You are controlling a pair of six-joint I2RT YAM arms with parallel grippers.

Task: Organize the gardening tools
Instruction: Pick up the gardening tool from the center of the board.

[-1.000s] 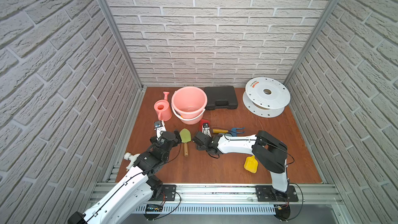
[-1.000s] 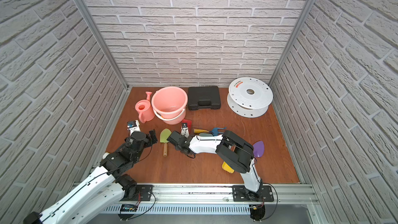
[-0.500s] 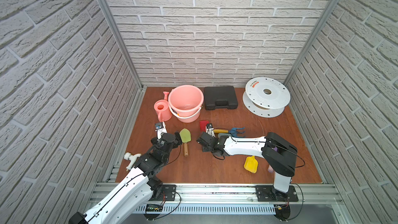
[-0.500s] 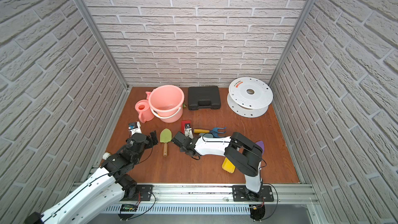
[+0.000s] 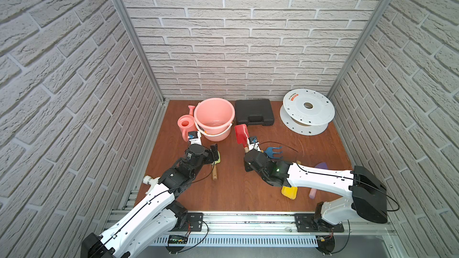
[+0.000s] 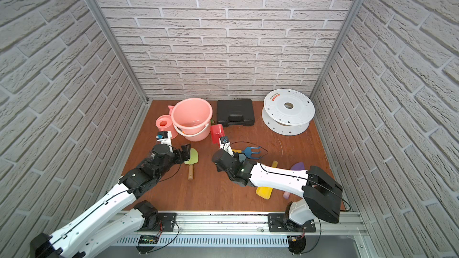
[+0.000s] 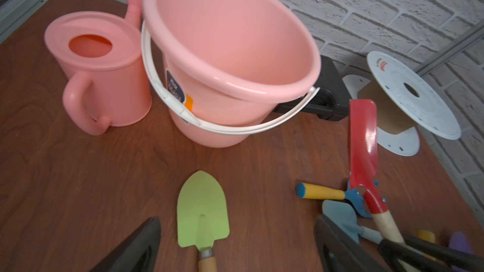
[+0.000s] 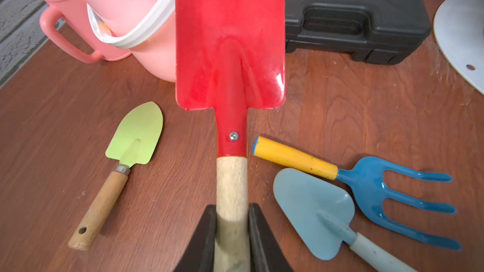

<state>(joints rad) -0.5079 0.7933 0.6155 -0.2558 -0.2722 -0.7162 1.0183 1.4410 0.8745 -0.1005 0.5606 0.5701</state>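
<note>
Red spade (image 8: 230,48) has lifted off the woodgrain table (image 5: 231,194). Left gripper (image 7: 238,228) spread wide at the matte green trowel (image 7: 201,205); right gripper (image 8: 231,221) clamps the spade's pale wooden shaft, glossy square blade beside the smooth pink bucket (image 7: 235,111).

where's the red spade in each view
Top view: red spade beside the pink bucket, in front of the black case.
Top view: red spade beside the pink bucket.
Left wrist: red spade between pink bucket and white reel.
Right wrist: red spade at centre, handle in the right gripper.
Shared landmark: the pink bucket.
</note>
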